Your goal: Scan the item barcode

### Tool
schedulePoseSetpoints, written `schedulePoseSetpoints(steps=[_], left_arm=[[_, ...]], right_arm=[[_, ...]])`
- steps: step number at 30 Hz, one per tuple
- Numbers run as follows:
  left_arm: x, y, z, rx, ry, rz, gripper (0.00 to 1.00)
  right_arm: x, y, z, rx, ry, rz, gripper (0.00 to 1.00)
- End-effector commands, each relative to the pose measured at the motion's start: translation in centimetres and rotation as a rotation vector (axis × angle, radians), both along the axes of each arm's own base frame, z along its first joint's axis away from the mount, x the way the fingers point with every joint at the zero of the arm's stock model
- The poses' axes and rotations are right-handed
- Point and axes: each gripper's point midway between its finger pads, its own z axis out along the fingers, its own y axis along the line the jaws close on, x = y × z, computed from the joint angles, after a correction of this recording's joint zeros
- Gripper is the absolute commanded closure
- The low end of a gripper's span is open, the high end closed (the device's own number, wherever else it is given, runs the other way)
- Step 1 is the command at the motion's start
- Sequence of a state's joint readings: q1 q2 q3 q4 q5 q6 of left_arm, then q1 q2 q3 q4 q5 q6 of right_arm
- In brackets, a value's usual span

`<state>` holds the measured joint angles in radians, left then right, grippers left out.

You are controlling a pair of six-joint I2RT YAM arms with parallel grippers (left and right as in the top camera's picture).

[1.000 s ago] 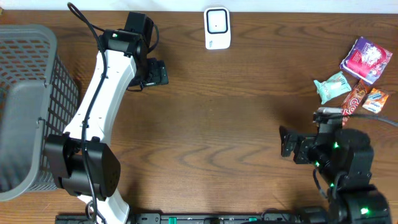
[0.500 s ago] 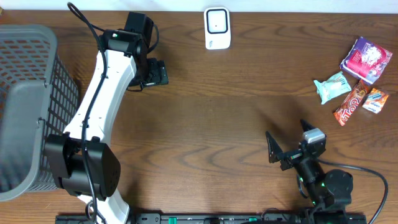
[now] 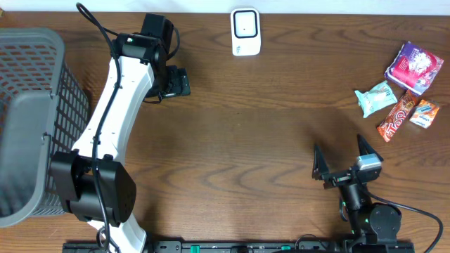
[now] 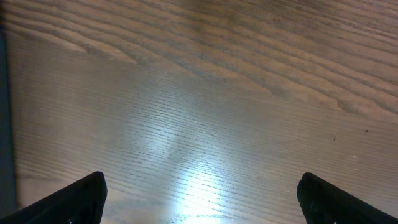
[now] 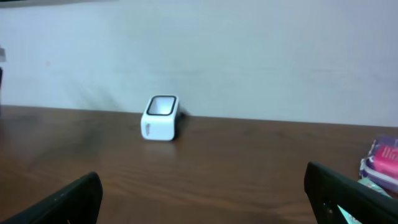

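The white barcode scanner point(image 3: 245, 31) stands at the table's far edge, and it shows in the right wrist view as a small white box point(image 5: 160, 117) against the wall. Several snack items lie at the far right: a purple-pink packet point(image 3: 413, 67), a mint green packet point(image 3: 375, 97), a red bar point(image 3: 395, 116) and a small orange packet point(image 3: 425, 112). My right gripper point(image 3: 344, 158) is open and empty near the front edge, level and facing the far wall, well short of the items. My left gripper point(image 3: 176, 81) is open over bare wood point(image 4: 199, 124), left of the scanner.
A grey mesh basket point(image 3: 31, 119) fills the left end of the table. The left arm's white links point(image 3: 112, 105) run from the front left base towards the far side. The pink packet's edge point(image 5: 382, 158) shows at the right of the right wrist view.
The right arm has drawn back towards the front edge and its wrist has tipped up from facing down to facing the far wall. The left arm has not moved.
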<state>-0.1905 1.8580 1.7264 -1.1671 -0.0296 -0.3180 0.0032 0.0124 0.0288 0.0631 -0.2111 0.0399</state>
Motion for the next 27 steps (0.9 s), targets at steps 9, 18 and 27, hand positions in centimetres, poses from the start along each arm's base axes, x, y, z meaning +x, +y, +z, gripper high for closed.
schedulePoseSetpoints(steps=[9,18,27], left_arm=[[0.0,0.3,-0.3,0.01,0.01,0.008,0.02],[0.0,0.3,-0.3,0.01,0.01,0.008,0.02],[0.0,0.3,-0.3,0.01,0.01,0.008,0.02]], right_arm=[[0.5,-2.3,-3.2,-0.007,0.105,-0.119,0.01],[0.5,-2.8,-4.2,-0.008,0.147,-0.146,0.01],[0.5,-3.7,-4.4,-0.009,0.155,-0.198,0.01]])
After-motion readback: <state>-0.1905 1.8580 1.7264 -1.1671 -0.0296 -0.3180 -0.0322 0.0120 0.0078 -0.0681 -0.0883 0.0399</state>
